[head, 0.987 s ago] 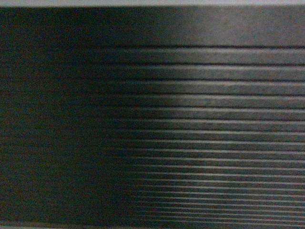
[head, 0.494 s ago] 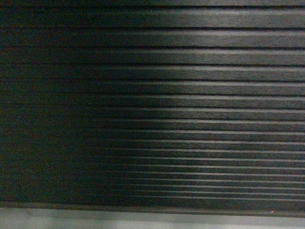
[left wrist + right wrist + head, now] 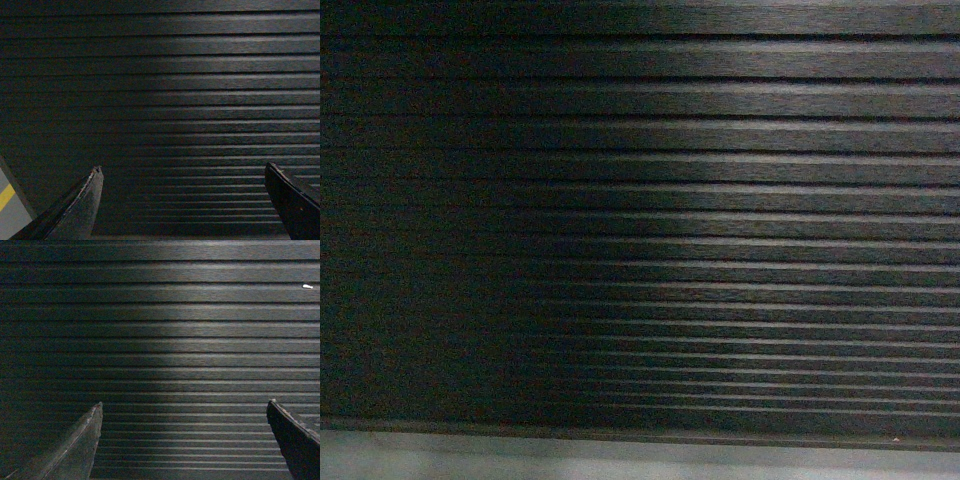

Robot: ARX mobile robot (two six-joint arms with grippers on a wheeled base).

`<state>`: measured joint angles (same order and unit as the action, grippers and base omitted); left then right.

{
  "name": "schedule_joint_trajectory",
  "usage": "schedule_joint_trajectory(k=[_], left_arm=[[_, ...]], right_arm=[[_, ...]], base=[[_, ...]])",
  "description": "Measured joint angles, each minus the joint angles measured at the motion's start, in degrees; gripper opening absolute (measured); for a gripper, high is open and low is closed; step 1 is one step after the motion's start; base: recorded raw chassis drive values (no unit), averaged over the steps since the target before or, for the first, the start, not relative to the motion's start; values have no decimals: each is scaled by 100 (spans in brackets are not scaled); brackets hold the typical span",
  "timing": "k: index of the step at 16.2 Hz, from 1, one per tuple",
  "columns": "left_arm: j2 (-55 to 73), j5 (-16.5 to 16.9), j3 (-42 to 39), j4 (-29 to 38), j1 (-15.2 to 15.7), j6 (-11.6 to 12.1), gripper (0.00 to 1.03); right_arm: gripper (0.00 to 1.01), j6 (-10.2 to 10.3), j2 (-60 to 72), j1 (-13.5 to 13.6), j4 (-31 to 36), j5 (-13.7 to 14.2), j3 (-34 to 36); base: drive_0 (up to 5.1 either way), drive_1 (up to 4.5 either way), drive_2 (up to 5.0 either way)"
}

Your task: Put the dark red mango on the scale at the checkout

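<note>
The counter (image 3: 640,200) front fills all three views: dark, matte, horizontally ribbed panelling above a grey plinth (image 3: 620,462). The left claw (image 3: 184,200) and right claw (image 3: 184,437) each show two dark tapered fingers, spread wide, holding nothing. Mango and scale: out of view.

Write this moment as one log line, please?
checkout: ribbed front fills all views | left gripper: open, empty | right gripper: open, empty | mango, scale: unseen
</note>
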<state>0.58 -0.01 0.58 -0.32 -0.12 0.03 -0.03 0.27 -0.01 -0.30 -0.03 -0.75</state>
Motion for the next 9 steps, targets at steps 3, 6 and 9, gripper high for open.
schedule_joint_trajectory(k=[3, 6, 9], left_arm=[[0, 0, 0, 0, 0, 0, 98], [0, 0, 0, -2, 0, 0, 98], [0, 0, 0, -2, 0, 0, 98]], right_arm=[[98, 0, 0, 0, 0, 0, 0], [98, 0, 0, 0, -2, 0, 0], [98, 0, 0, 0, 0, 2, 0]], base=[[0, 0, 0], [0, 0, 0], [0, 0, 0]])
